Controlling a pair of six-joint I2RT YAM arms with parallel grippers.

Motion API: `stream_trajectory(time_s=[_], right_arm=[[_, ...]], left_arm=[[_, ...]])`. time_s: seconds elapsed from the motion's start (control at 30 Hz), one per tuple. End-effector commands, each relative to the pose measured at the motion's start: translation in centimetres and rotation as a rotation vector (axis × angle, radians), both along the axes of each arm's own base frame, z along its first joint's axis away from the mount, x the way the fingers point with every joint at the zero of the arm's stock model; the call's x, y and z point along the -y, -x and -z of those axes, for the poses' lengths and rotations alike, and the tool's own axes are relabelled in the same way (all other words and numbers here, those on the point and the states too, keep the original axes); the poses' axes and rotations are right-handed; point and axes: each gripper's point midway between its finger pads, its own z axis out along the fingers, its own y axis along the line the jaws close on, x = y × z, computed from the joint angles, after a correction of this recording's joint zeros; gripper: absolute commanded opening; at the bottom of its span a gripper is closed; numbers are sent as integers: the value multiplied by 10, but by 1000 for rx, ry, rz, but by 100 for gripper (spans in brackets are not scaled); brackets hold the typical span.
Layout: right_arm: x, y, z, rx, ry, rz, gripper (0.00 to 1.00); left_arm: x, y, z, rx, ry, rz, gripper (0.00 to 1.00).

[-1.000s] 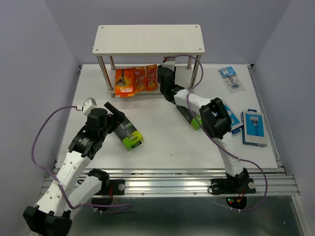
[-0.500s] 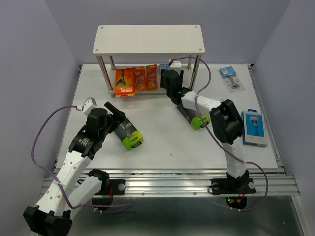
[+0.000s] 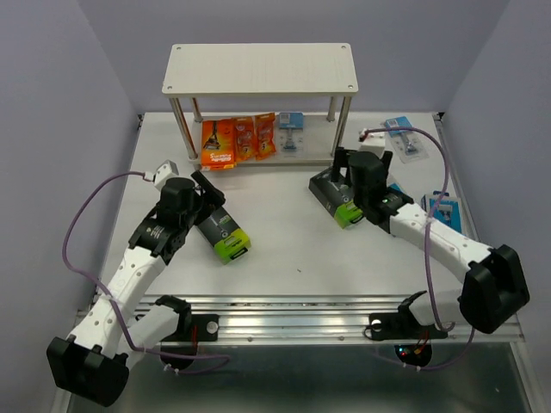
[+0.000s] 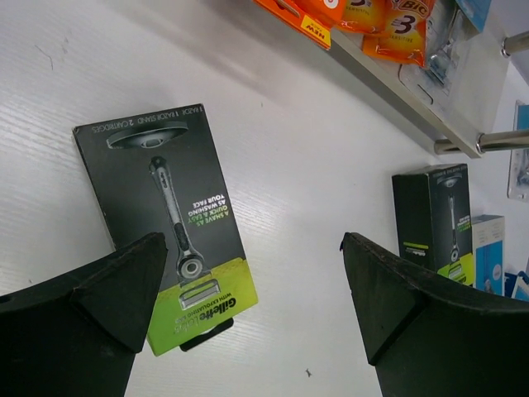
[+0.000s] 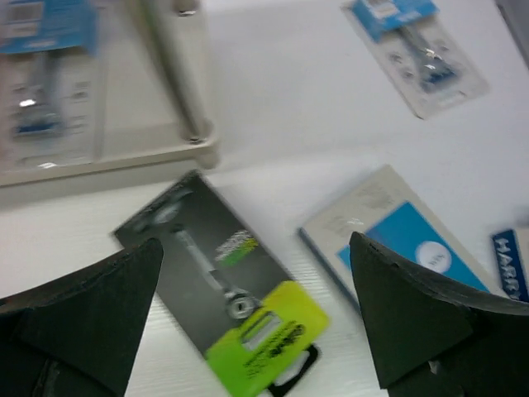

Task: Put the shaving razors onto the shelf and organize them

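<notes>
Facing the left gripper: a black-and-lime box flat on the table, just below and right of it in the top view, untouched
Left fingers: spread wide with nothing between them; in the wrist view the box sits left of centre under the gap
Left box axis: upper left to lower right of the top view, lime end toward the bottom, roughly across the reach
Right gripper: wide apart and empty, over a second black-and-lime box at centre right
Right box axis: diagonal in the wrist view, dark end upper left, lime end lower right
Shelf: top of the frame; lower board holds orange packs and a blister card
Nearer arm: likely the right, whose box lies closer to the shelf
Loose at right: a blue box, another blister card
</notes>
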Motion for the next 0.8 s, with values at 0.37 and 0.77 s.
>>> stream_trajectory(time_s=[0.37, 0.77], right_arm=[[209, -116, 75, -277, -68, 147, 100], [264, -228, 104, -341, 91, -122, 100]], left_arm=[[19, -29, -28, 88, 45, 55, 99], [-5, -20, -16, 38, 23, -82, 99]])
